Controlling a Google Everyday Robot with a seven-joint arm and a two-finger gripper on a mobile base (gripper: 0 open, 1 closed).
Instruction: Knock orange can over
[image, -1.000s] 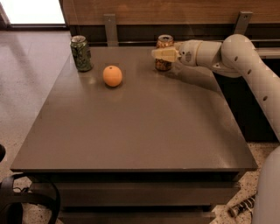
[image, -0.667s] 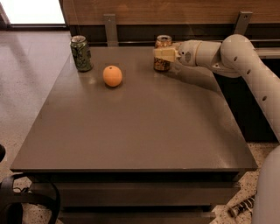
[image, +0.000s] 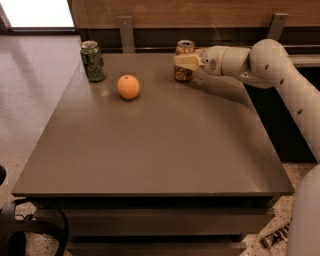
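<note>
The brown desk (image: 150, 145) carried three things, all toward its far side. The orange can (image: 183, 74) stood upright near the far edge, and the gripper (image: 187, 61) was right at the can, crossing its front. The round orange fruit (image: 128, 86) sat to the picture's left of the gripper and a little nearer the camera, well apart from it. Farther left, the green patterned can (image: 93, 61) stood upright by the desk's far left corner.

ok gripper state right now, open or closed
gripper: against the upright orange can at the far edge of the table; open or closed cannot be told
</note>
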